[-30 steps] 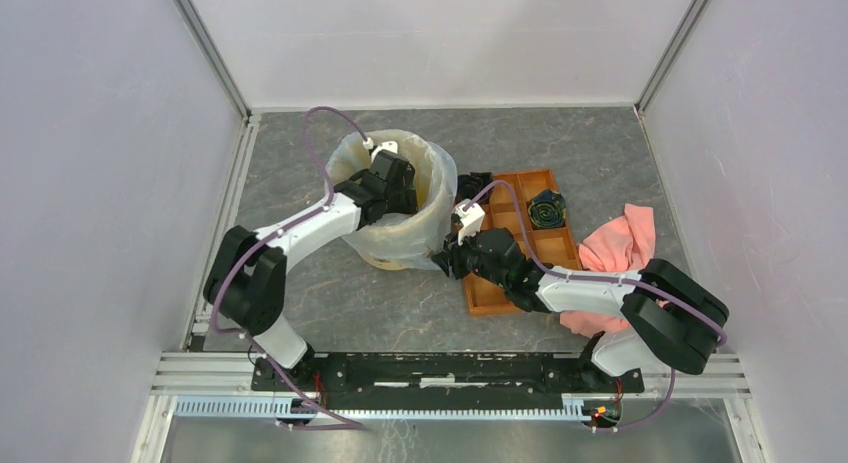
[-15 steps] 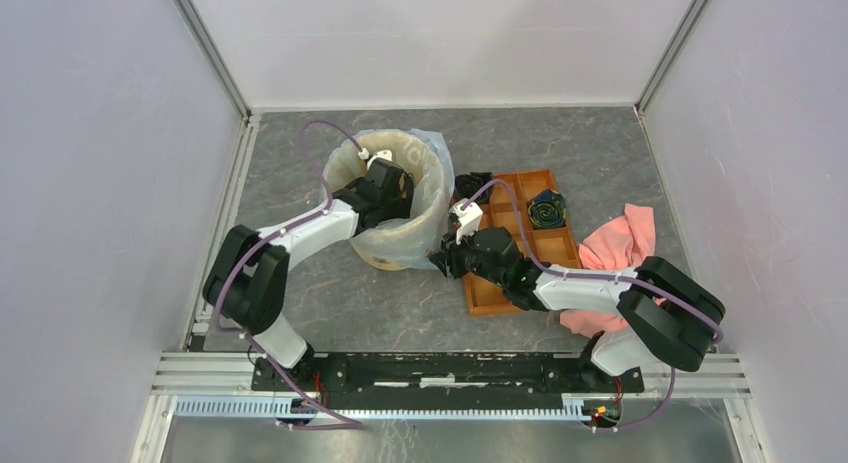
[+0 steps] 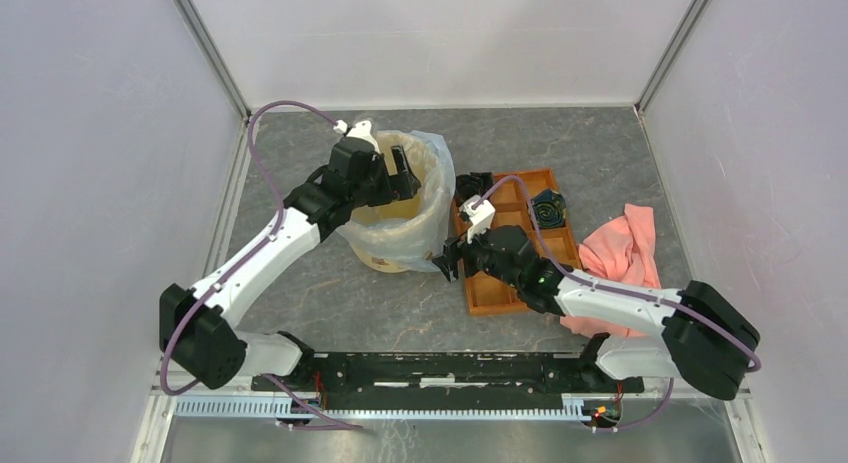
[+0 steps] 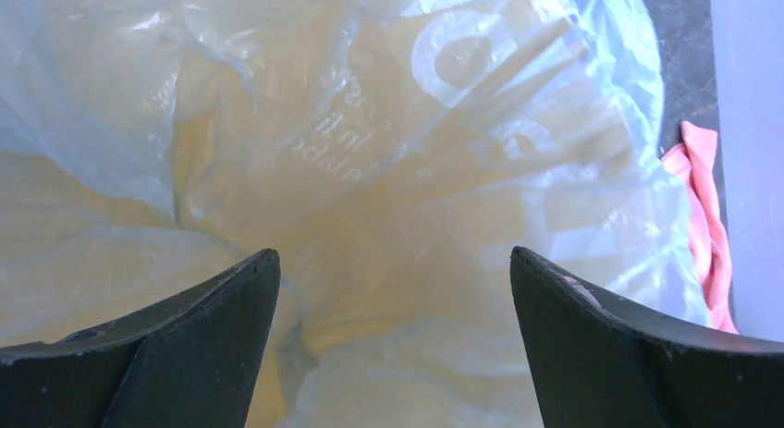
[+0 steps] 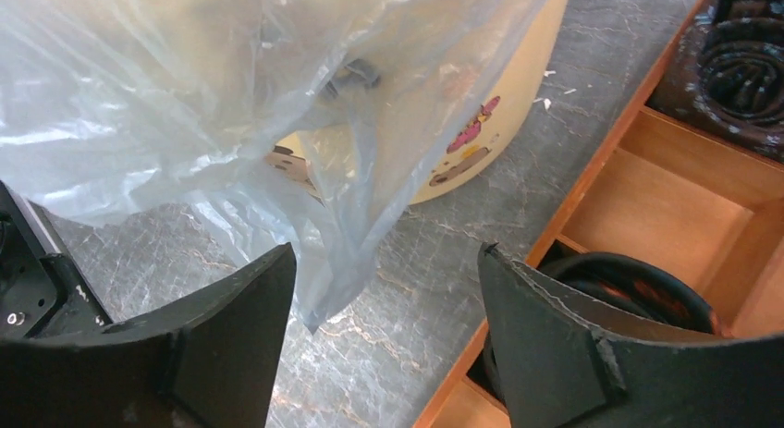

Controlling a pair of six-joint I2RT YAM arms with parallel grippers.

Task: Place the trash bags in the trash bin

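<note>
Trash bags: the trash bags (image 3: 432, 146) are sitting in the mouth of the trash bin (image 5: 513, 72), folding over its rim. A loose skirt is hanging down the outside wall towards the counter (image 3: 330, 303).
Trash bin: it is standing upright on the counter, just left of the orange tray (image 5: 684, 197) and well apart from the pink cloth (image 3: 622, 241).
Left pincer: the left pincer (image 3: 404, 175) is hovering at the bin's mouth with its fingers spread wide. It is gripping nothing, and crumpled film is lying beyond the tips.
Right pincer: the right pincer (image 5: 384, 252) is waiting low by the bin's near-right foot, also spread. The bag's hanging corner is dangling just ahead of its left finger, unpinched.
Step in hand: by my reading, the liner is being seated, and much of the film is bunching high rather than lying against the inner wall.
Doing it well: the left pincer should be pressing the film's middle straight down the bin's centre, not dragging sideways. The right one should be pinching the hanging corner and holding it taut, so the rim fold is not sliding in.
Watching for: thin film is prone to snagging on a fingertip, and a sideways push may be tipping the bin.
</note>
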